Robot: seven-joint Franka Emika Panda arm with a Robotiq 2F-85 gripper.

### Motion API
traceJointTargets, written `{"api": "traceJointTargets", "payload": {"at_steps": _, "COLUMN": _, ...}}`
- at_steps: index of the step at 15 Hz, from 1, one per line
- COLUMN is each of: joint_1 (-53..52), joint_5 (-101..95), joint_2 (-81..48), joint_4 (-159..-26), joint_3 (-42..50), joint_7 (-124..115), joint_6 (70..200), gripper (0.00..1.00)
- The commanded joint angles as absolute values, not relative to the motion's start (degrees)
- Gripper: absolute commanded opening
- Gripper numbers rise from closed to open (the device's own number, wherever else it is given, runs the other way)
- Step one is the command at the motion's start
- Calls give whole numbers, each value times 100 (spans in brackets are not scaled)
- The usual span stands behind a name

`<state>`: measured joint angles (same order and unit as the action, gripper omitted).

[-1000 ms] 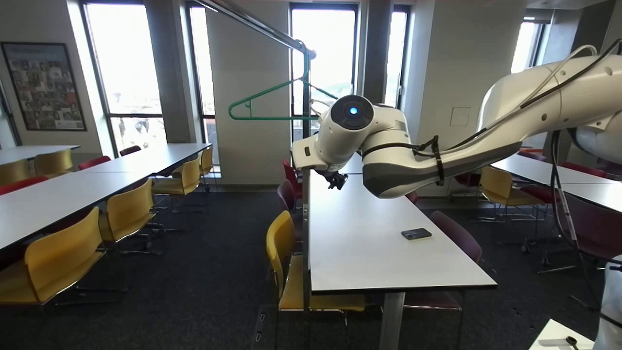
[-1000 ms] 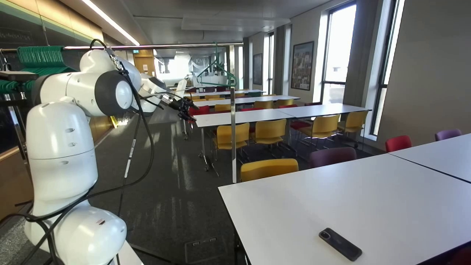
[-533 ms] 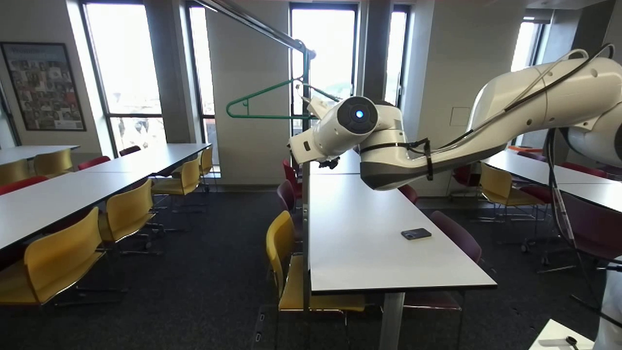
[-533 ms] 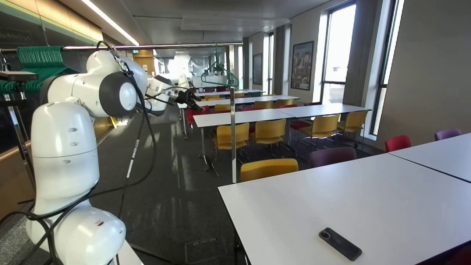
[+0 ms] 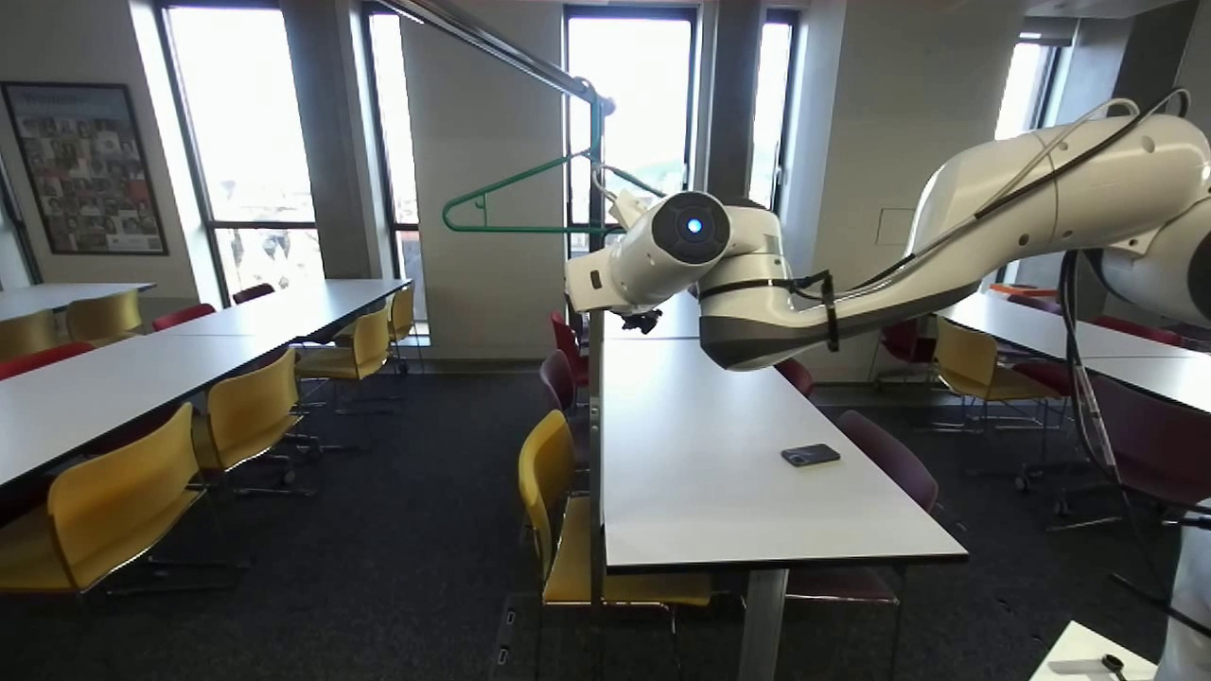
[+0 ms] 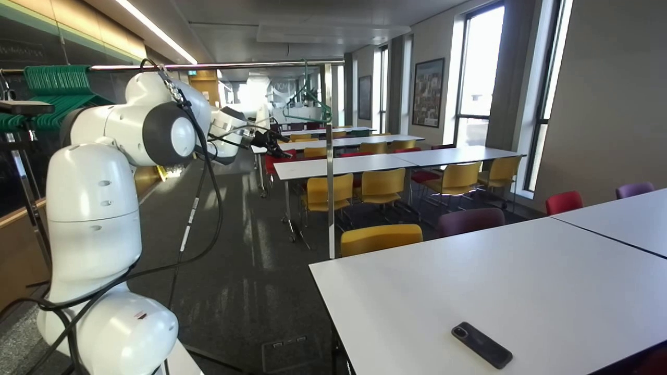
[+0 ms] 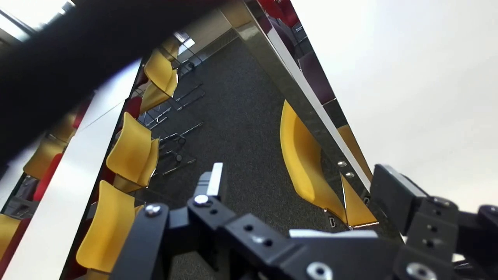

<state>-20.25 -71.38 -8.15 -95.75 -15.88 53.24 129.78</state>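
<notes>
My tool (image 7: 305,184) gapes empty; at its ten o'clock in an exterior view, the green hanger (image 5: 530,229) looks light, stiff, slick, best pinched along the bottom.

Hanger (image 5: 530,229): plastic, smooth, slight sheen. Rail (image 5: 492,52) and post (image 6: 330,172): metal, polished, reflective. Arm (image 6: 94,187): hard casing, plastic in look, smooth, glossy. Hand (image 7: 303,182): largely matt, with bolts (image 7: 202,200) of shiny metal. Worktop (image 6: 443,281): smooth, laminate in look, soft sheen. Phone (image 6: 482,345): smooth, low sheen. Chairs (image 7: 128,151): moulded plastic in look, smooth, satin. Windows (image 5: 244,113): clear glass. Floor (image 7: 241,116): rough, matt, carpet-like.
</notes>
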Motion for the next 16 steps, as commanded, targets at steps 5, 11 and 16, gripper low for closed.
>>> {"api": "traceJointTargets", "payload": {"at_steps": 5, "joint_1": -2088, "joint_5": -9251, "joint_2": -1163, "joint_4": -9045, "joint_3": -1559, "joint_7": 3285, "joint_6": 12250, "gripper": 100}}
{"api": "traceJointTargets", "payload": {"at_steps": 11, "joint_1": -2124, "joint_5": -8428, "joint_2": -1815, "joint_4": -8460, "joint_3": -1639, "joint_7": 2000, "joint_6": 11679, "gripper": 100}}
{"api": "traceJointTargets", "payload": {"at_steps": 16, "joint_1": -2465, "joint_5": -9277, "joint_2": -2190, "joint_4": -7956, "joint_3": -1506, "joint_7": 1032, "joint_6": 11763, "gripper": 100}}
